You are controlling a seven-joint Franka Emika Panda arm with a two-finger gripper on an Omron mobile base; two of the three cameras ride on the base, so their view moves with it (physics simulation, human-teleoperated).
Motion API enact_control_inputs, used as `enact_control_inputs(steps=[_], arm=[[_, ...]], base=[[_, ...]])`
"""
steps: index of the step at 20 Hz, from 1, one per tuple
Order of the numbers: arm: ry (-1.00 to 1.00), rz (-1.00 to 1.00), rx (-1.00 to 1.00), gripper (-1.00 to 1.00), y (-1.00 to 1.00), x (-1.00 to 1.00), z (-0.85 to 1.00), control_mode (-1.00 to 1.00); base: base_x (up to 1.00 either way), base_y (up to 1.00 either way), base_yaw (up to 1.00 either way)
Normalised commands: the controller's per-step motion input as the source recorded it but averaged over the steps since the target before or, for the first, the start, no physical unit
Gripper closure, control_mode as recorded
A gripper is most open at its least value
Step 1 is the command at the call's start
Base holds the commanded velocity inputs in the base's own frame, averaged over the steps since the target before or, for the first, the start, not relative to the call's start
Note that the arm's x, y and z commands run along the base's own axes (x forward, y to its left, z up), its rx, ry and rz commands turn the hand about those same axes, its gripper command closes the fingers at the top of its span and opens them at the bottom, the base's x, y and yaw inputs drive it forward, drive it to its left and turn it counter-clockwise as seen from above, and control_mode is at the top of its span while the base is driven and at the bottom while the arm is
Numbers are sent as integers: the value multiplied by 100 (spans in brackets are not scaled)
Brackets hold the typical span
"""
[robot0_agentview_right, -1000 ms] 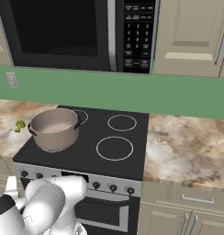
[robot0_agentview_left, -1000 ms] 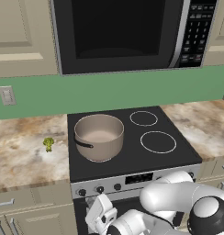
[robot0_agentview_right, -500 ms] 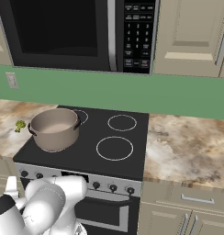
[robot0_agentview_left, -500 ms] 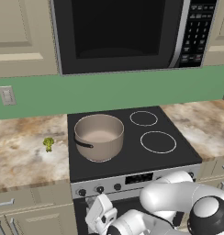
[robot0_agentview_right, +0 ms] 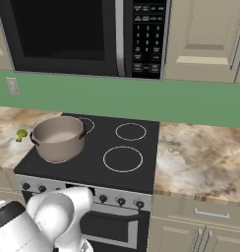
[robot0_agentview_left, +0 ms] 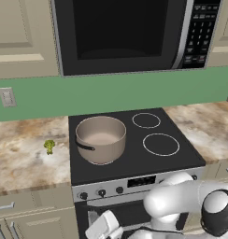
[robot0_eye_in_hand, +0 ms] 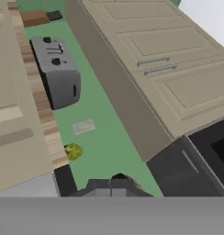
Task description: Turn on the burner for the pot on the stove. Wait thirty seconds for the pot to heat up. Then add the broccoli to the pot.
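The beige pot (robot0_agentview_left: 100, 138) (robot0_agentview_right: 58, 138) stands on the front-left ring of the black glass-top stove (robot0_agentview_left: 176, 158) (robot0_agentview_right: 147, 147), and it looks empty. On the marble counter to the left of the stove lies the small green broccoli (robot0_agentview_left: 49, 146) (robot0_agentview_right: 21, 133) (robot0_eye_in_hand: 73, 151), apart from the pot. Small black knobs (robot0_agentview_left: 102, 192) (robot0_agentview_right: 121, 201) line the stove's silver front panel. My gripper (robot0_agentview_left: 103, 228) hangs low in front of the oven door, below the knobs. Its fingers are hidden, so whether they are open or shut does not show.
A black microwave (robot0_agentview_left: 120, 35) (robot0_agentview_right: 82, 34) hangs above the stove. A silver toaster (robot0_eye_in_hand: 56, 71) stands on the counter further left of the broccoli. Marble counter (robot0_agentview_right: 200, 152) extends right of the stove, and beige wall cabinets (robot0_agentview_right: 205, 34) hang above it.
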Motion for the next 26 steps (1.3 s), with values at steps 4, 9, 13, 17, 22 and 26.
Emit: enact_control_inputs(steps=[4, 9, 13, 17, 22, 26], arm=[[-7, -4, 6, 100, 0, -91, 99, -100], [0, -1, 18, -100, 27, -51, 100, -100], [4, 0, 34, -100, 10, -12, 100, -100], [17, 0, 36, -100, 11, -3, 98, -100], [30, -6, 33, -100, 29, 0, 71, -100], [35, -7, 16, -100, 46, 2, 27, -100]], base=[[0, 0, 0], [0, 0, 0], [0, 0, 0], [0, 0, 0], [0, 0, 0], [0, 0, 0]])
